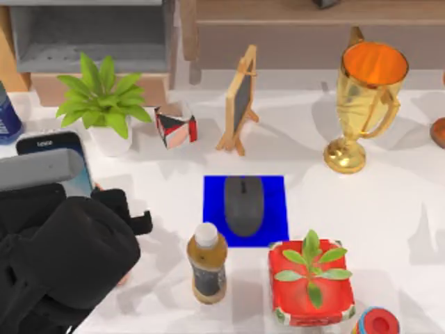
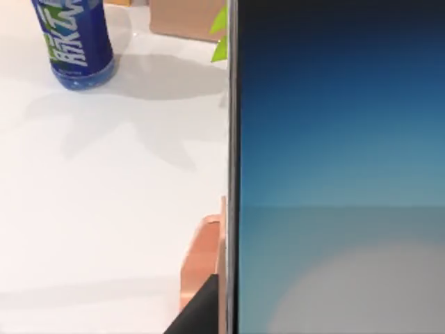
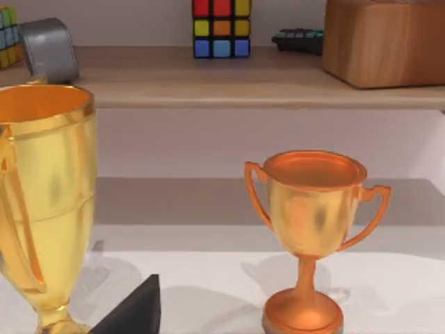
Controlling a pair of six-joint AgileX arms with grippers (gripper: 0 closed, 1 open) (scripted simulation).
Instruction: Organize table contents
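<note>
The left arm fills the top view's lower left, its pincer hidden; whether it grips the smartphone (image 1: 61, 158) I cannot tell. The slim, black-edged phone, its blue-to-white screen (image 2: 341, 167) glowing, probably leans on a stand. Mid-frame, the dark grey oval mouse (image 1: 244, 204) lies on a blue mat (image 1: 214, 191), long axis pointing up-frame, on the white tabletop (image 1: 389, 209).

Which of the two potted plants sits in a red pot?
The small plant by the table's front edge, right of the brown bottle; the bushier plant at back left has a white pot.
</note>
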